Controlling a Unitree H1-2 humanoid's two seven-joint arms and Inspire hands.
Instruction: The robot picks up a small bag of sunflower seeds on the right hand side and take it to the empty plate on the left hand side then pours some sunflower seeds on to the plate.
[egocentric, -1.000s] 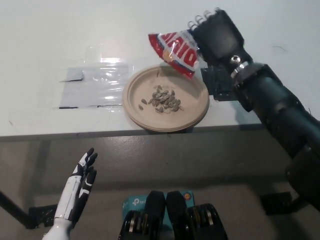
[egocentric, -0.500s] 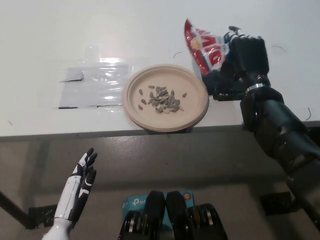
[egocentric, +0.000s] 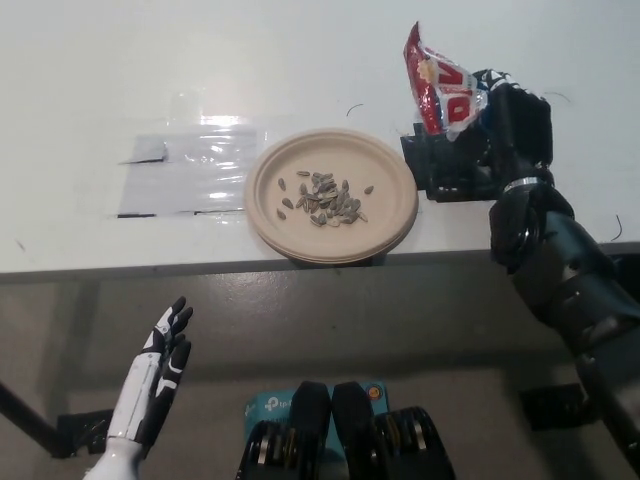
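Nearest, resting below the table edge at the lower left: white left hand (egocentric: 165, 355), idle, fingers spread and holding nothing, well apart from the work.

Sitting just inside the near edge of the white tabletop (egocentric: 90, 80): round tan paper plate (egocentric: 332, 195), carrying a small heap of striped sunflower seeds (egocentric: 325, 196) at its middle, so the pouring appears done. Lying flat just left of the plate: clear shiny plastic sheet (egocentric: 190, 172), purpose hard to judge.

Reaching in from the right, above a black block-shaped object (egocentric: 447, 165) standing just beside the plate's right rim: black right hand (egocentric: 510, 125), closed around the red and white foil snack bag (egocentric: 440, 85). Holding the bag upright, mouth upward and off to the right of the plate, probably to stop more seeds spilling out.

Staying hidden: the bag's lower part behind the fingers, its opening and any seeds left inside; printing too blurred to read. Nature of the black block also unclear.
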